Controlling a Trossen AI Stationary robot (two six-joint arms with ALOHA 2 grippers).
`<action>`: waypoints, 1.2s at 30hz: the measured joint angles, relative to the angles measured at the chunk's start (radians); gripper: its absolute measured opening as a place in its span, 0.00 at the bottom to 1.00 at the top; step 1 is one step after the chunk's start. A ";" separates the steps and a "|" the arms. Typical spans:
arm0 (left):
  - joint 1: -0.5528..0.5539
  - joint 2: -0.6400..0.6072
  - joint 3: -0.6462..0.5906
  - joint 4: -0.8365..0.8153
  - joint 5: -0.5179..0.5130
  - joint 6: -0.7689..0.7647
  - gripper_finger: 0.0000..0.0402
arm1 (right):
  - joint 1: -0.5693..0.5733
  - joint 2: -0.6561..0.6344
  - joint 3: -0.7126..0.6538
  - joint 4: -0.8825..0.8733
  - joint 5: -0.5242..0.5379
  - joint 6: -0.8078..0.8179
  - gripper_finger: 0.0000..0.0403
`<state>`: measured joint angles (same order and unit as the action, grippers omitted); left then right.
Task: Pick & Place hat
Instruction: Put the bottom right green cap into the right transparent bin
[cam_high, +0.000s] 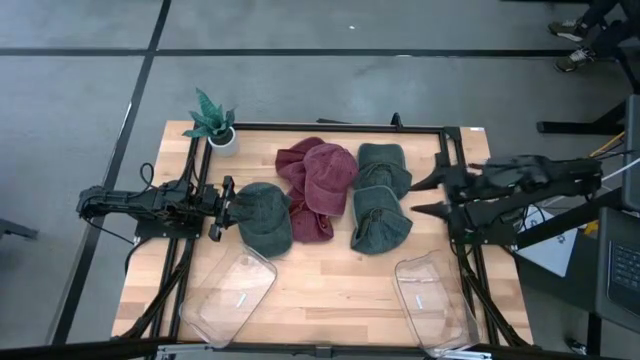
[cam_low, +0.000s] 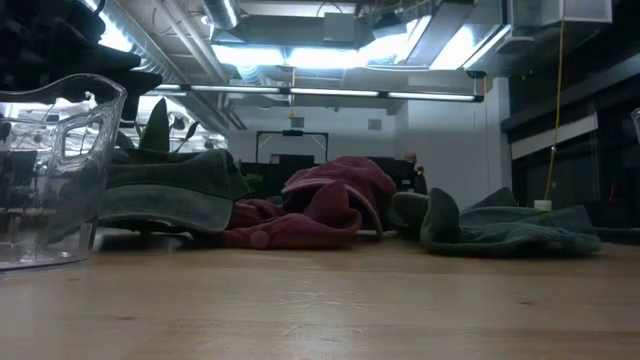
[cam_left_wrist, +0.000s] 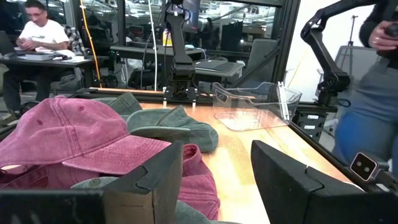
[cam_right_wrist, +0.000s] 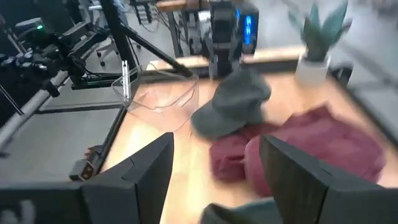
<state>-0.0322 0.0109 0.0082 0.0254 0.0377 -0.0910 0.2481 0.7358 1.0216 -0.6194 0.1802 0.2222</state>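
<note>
Left claw (cam_high: 222, 209) sits at centre-left of the high view, fingers spread, tips at the edge of the green hat (cam_high: 265, 215) on the table (cam_high: 330, 285). Your right claw (cam_high: 428, 197) hangs at centre-right, also spread, just beside two more green hats (cam_high: 381, 200). Maroon hats (cam_high: 318, 180) lie heaped between them, mid-frame. Two clear bins sit lower in the frame: one lower left (cam_high: 228, 298), one lower right (cam_high: 433, 301). Potted plant (cam_high: 213, 120) stands upper left.

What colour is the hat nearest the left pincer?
Dark green hat; clearest in the high view.
</note>
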 joint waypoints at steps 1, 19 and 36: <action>0.000 0.000 0.000 0.000 0.000 0.000 0.46 | 0.000 0.020 0.001 0.001 0.000 0.050 0.59; 0.000 0.000 0.000 0.000 0.000 0.000 0.46 | 0.000 0.274 0.001 0.007 -0.148 0.401 0.59; 0.000 0.000 0.000 0.000 0.000 0.000 0.46 | -0.011 0.470 0.000 -0.097 -0.210 0.481 0.59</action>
<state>-0.0322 0.0109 0.0081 0.0254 0.0377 -0.0910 0.2367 1.2054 1.0219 -0.7165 -0.0296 0.7035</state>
